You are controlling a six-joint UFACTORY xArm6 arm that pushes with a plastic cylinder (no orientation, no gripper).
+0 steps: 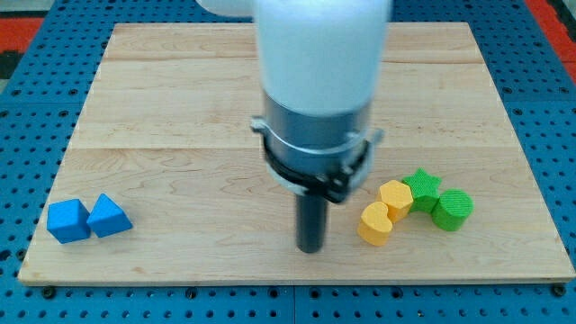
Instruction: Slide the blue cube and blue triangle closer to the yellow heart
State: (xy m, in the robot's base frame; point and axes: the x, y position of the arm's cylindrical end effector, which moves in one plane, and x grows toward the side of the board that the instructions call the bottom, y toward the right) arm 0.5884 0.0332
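Observation:
The blue cube (68, 220) and the blue triangle (110, 216) sit side by side, touching, near the board's bottom left corner. The yellow heart (375, 223) lies at the bottom right of the middle. My tip (311, 248) rests on the board just to the left of the yellow heart, with a small gap between them. The blue blocks are far off to the tip's left.
A yellow hexagon (395, 198) touches the heart at its upper right. A green star (422, 187) and a green cylinder (452, 210) stand to the right of it. The wooden board (180, 108) lies on a blue pegboard; the arm's white body hides the top middle.

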